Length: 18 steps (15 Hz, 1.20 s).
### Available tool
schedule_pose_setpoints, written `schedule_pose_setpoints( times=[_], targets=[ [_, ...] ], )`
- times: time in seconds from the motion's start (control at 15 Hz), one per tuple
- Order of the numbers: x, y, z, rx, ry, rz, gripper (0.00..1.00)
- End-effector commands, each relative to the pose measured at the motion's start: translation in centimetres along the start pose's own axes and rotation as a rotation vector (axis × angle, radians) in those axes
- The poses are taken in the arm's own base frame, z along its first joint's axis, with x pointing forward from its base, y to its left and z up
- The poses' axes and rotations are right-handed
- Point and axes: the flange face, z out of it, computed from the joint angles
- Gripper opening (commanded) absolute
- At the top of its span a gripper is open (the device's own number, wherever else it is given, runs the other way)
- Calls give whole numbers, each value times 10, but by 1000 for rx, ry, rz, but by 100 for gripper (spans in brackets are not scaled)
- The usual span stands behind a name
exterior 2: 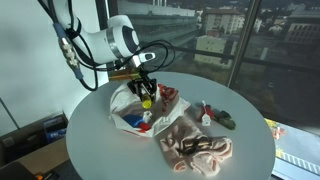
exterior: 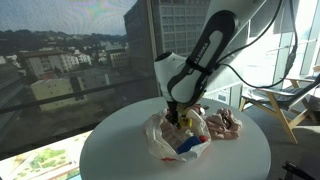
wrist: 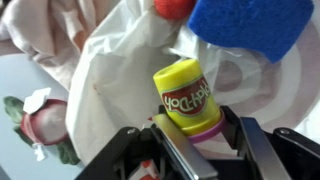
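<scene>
1. Left edge of the wrist view: toy (wrist: 45,125) lies flat on the table (wrist: 15,80), beside the bag (wrist: 120,70). I see no risk there.
2. Centre-left: the bag film is loose and bunched right behind the tub (wrist: 187,95). Risk: the film catches on the gripper (wrist: 197,135) or gets pinched in, and the bag drags along.
3. Centre: the grip sits at the tub's purple lid end, and the tub looks a bit skewed. Risk: its wall is round and smooth, so it could twist or slip out.
4. Upper right: the blue block (wrist: 255,25) is in the bag, near the tub. Risk: a knock against it shifts the tub in the grip.
5. Jaws: about half closed, clamped on the tub's purple lid end from both sides. Nothing else is held.
6. Tub location: centre of the wrist view. In an exterior view it hangs under the gripper (exterior 2: 147,92) at the bag mouth, left of frame centre. I can't tell whether it's clear of the bag. The cloth (exterior 2: 195,148) is well off to the lower right.
</scene>
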Motion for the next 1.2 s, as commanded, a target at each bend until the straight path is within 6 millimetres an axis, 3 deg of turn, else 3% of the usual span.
schedule_pose_setpoints(
  times=[0.0, 0.73, 0.8, 0.87, 0.93, 1.13],
  targets=[
    [-6, 45, -14, -101, -21, 162, 28],
    [-68, 193, 44, -169, -44, 776, 28],
    [-71, 201, 48, -164, -43, 816, 33],
    [-73, 207, 49, -149, -39, 854, 78],
    [-75, 211, 50, -148, -30, 872, 79],
    [-73, 207, 47, -115, -9, 906, 99]
  ],
)
